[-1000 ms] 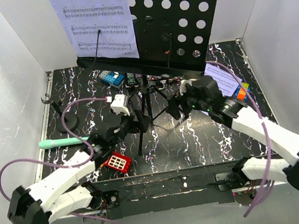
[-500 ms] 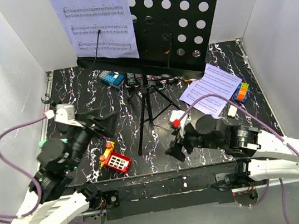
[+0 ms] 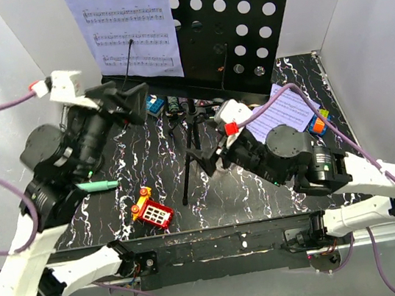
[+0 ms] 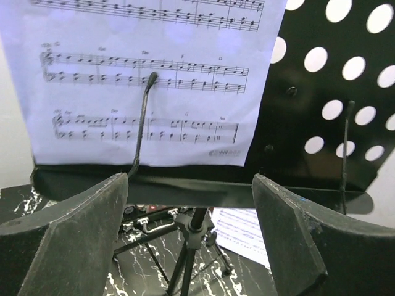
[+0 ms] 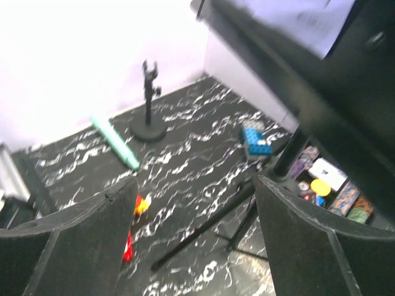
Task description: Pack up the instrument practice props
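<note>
I had the left gripper (image 4: 185, 243) raised in front of the tall black tripod music stand with the hole-punched metal desk (image 3: 239, 30). Its jaws were spread wide with nothing between them, facing the white sheet-music page (image 4: 148, 80) that leaned on the left half of the desk behind a thin wire holder. The right gripper (image 5: 191, 240) hung lower, near the stand's tripod legs, and it too gaped wide and empty. A second white sheet-music page (image 3: 292, 111) lay flat on the black white-veined tabletop (image 3: 262, 183) to the right of the stand. The mint-green microphone (image 3: 99, 185) lay on the table's left side. In the right wrist view, the small black round-based mic stand (image 5: 148, 126) stood upright just beyond the microphone, near the white wall. A small red-and-yellow toy with white buttons (image 3: 153, 213) sat near the front edge, apart from both grippers.
</note>
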Available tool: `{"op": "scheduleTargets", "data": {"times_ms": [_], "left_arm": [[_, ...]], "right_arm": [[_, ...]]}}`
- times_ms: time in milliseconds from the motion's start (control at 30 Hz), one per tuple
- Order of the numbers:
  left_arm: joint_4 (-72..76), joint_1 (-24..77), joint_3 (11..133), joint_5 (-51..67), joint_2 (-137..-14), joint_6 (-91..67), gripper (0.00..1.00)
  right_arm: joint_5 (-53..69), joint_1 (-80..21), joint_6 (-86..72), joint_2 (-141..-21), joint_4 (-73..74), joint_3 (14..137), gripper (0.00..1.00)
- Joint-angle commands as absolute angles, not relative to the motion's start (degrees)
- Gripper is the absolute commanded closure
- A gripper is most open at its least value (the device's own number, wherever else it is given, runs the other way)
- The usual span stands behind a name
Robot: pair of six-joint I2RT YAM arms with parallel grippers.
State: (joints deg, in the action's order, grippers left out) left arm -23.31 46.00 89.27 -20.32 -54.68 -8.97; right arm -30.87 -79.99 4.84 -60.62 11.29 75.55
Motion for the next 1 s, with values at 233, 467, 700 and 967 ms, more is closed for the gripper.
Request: {"op": "scheduleTargets", "data": {"times_ms": [233, 467, 700, 967], "left_arm": [[-21.00, 46.23, 93.86, -23.47, -61.87, -1.41, 0.29], [-18.20, 46.23, 91.85, -23.99, -62.05, -0.62, 0.34], [-18.11, 46.23, 92.37, -23.38, -63.28, 2.02, 0.40], [-17.14, 46.23, 90.27, -23.29, -62.76, 2.90, 0.43]], "right_arm": [[-49.91, -80.25, 24.42, -71.00, -14.66, 91.83, 0.15], [-44.66, -71.91, 10.84, -76.28, -0.10, 103.96, 0.16], [-38.85, -66.80, 5.62, -79.71, 8.17, 108.98, 0.19], [-36.65, -66.36, 5.62, -83.75, 9.49, 111.71, 0.21]]}}
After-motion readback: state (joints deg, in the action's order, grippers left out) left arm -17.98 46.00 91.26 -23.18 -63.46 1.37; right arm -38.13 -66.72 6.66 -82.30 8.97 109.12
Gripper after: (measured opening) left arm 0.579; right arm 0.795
